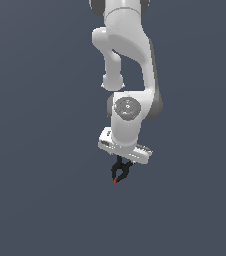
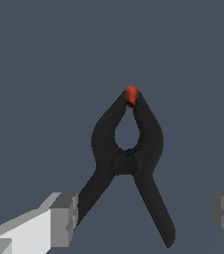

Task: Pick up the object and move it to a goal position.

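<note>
- Grey finger pads (image 2: 64, 221) of the gripper (image 2: 146, 218) fill the near corners of the wrist view, 1 on each side, with a wide gap between them
- Between those pads lies the black spring clamp (image 2: 129, 163), its 2 thin handles splayed toward the camera and its red-orange tip (image 2: 131, 96) pointing away; 1 handle runs up against one pad, while the other handle ends well short of the opposite pad
- The jaws stand spread here, not pressed onto both handles, so I judge the clamp bracketed rather than squeezed; whether it is truly carried I cannot tell
- Straddling the handles makes sense: they are the thin parts a closing pinch can catch
- In the exterior view the white Panda arm (image 1: 127, 60) hangs downward, wrist vertical, its gripper (image 1: 121, 167) over the flat grey-blue floor (image 1: 35, 200)
- The spring clamp (image 1: 120, 171) shows directly under the hand, much smaller than it, its red-orange tip (image 1: 115, 180) lowest
- No goal marker is visible in either view, so where the clamp must go cannot be read
</note>
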Robot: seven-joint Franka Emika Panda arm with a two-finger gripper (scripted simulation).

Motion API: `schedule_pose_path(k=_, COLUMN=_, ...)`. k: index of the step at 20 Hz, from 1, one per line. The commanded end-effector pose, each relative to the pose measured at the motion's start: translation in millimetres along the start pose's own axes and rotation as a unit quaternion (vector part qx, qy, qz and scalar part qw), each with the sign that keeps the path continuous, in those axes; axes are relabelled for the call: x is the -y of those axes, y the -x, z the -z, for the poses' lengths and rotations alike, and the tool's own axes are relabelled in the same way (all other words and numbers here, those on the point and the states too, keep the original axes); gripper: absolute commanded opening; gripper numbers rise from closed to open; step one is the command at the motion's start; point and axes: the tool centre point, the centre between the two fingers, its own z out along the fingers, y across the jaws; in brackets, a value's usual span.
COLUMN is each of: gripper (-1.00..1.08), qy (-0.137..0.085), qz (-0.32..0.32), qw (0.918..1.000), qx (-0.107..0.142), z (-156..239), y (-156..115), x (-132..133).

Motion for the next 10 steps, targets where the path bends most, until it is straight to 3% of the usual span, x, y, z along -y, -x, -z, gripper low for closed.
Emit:
schedule_pose_path(k=1, gripper=1.0, qy=0.002, qz=-0.02, qw=0.9998, qx=0.0, z=-8.9, y=-3.0, x=2.3)
schedule_pose_path(k=10, gripper=1.0, qy=0.005, qz=-0.052, qw=0.9986, qx=0.0, z=-24.3, y=-7.0, x=5.8)
